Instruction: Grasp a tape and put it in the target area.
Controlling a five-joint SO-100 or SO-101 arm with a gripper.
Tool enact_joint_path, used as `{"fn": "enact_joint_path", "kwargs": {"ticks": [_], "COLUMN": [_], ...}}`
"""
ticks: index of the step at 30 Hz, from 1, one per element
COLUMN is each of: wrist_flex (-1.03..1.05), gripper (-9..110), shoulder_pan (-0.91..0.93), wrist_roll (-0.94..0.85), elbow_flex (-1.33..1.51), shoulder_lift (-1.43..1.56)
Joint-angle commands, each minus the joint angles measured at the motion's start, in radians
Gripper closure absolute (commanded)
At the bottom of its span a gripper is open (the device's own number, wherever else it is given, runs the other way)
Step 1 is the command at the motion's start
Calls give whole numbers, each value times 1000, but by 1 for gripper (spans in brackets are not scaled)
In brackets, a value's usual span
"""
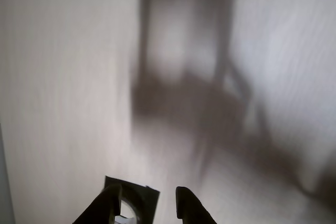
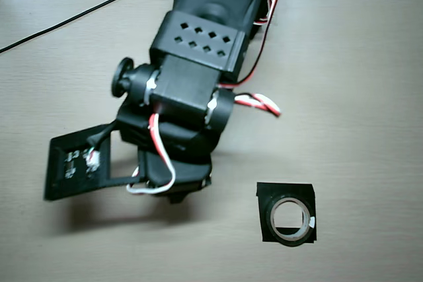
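The gripper (image 1: 149, 205) is hanging open and empty. The tape (image 2: 289, 221) is sitting inside the target area (image 2: 266, 191) just beside it, probably light and stiff; pinching its rim looks best.

Soft, even light washes the pale surface (image 2: 357, 64) in the overhead view, which is mildly soft in focus; the arm (image 2: 198, 51) casts a faint shadow toward the lower left. The wrist view is heavily blurred and dim, a broad dark shadow (image 1: 199, 103) sprawling across the far surface, brighter at far left.
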Motion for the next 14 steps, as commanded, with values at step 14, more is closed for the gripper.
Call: {"fn": "enact_joint_path", "kwargs": {"ticks": [14], "wrist_flex": [-69], "gripper": [90], "shoulder_pan": [-32], "wrist_roll": [-34], "elbow_flex": [123], "shoulder_lift": [100]}}
